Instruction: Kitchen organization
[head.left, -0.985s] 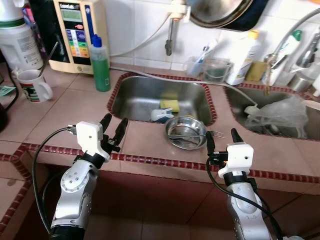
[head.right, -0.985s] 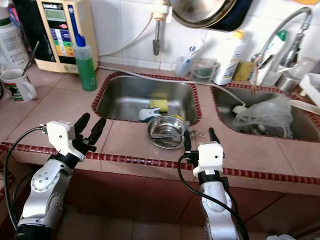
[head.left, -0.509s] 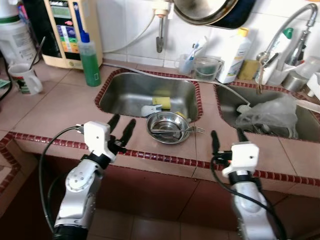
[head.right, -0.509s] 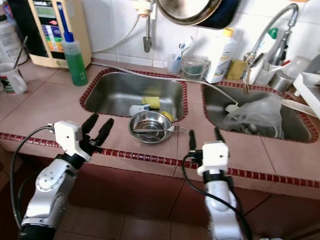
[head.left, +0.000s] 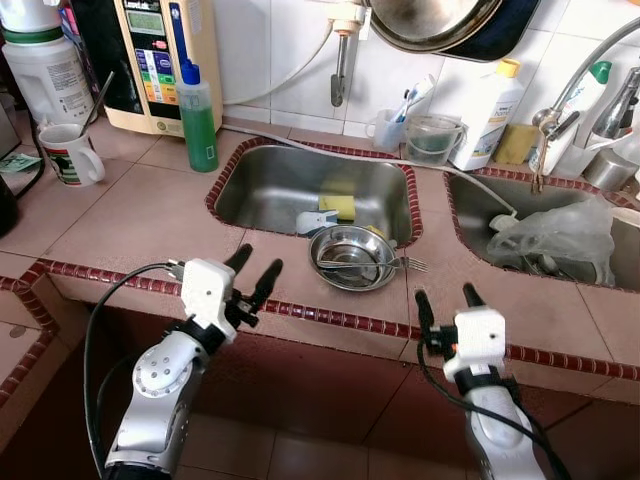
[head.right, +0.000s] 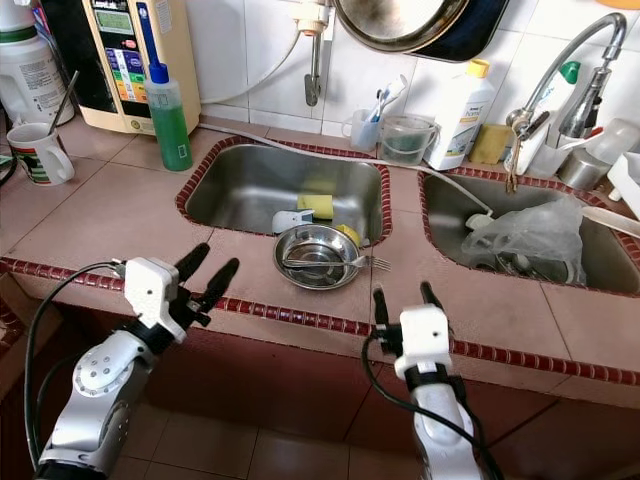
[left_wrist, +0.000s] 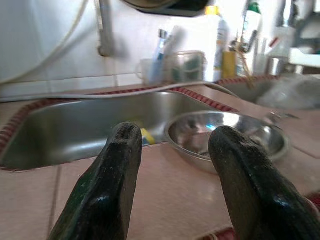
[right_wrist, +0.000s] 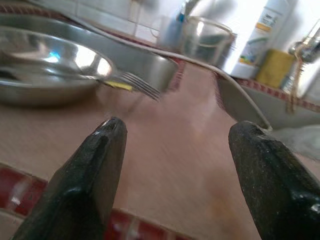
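Steel bowl (head.left: 352, 258) sits on the tabletop (head.left: 130, 225) at the sink (head.left: 290, 185) front rim, a fork (head.left: 385, 262) across it. Left pincer (head.left: 254, 276), left of the bowl, spread wide, empty. Right pincer (head.left: 443, 300), right of the bowl, likewise parted, holding nothing.

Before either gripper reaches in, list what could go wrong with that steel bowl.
1. The round steel bowl sits at the edge of the left steel sink; a push might tip it in.
2. The metal fork rests across it, tines past the rim, and could flip out.
3. The open right gripper is nearest and might snag those tines.
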